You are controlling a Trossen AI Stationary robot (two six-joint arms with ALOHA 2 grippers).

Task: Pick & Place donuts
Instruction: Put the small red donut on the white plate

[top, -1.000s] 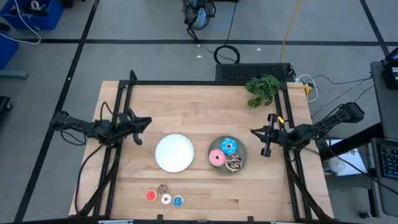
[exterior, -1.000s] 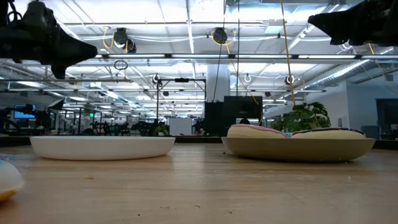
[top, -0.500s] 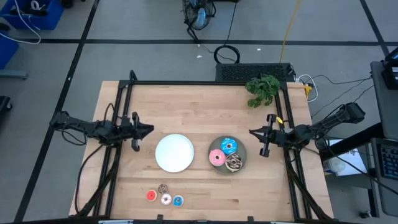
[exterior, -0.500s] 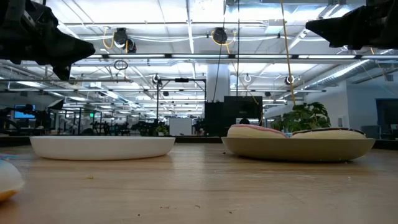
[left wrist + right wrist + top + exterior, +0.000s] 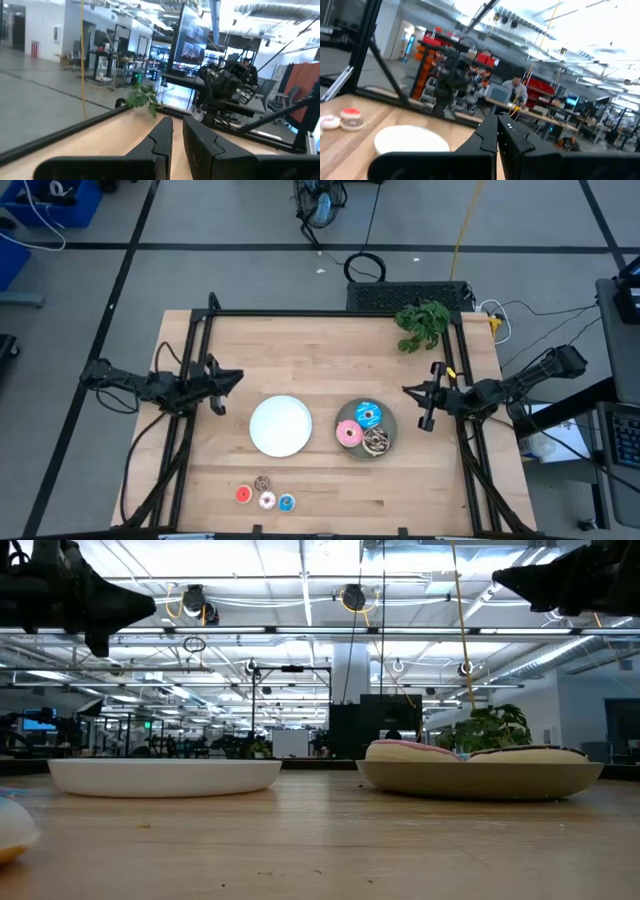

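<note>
high view, slightly open left claw [image 5: 221,388] and closed right claw [image 5: 421,406] well apart from donuts [image 5: 362,428]

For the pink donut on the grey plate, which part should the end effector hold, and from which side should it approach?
Judging from the high view, grip the pink donut across its ring, one finger in the hole and one outside, coming straight down from above. It lies flat on the grey plate, with the blue donut and brown donut close beside it, so its side facing the white plate looks freest.
</note>
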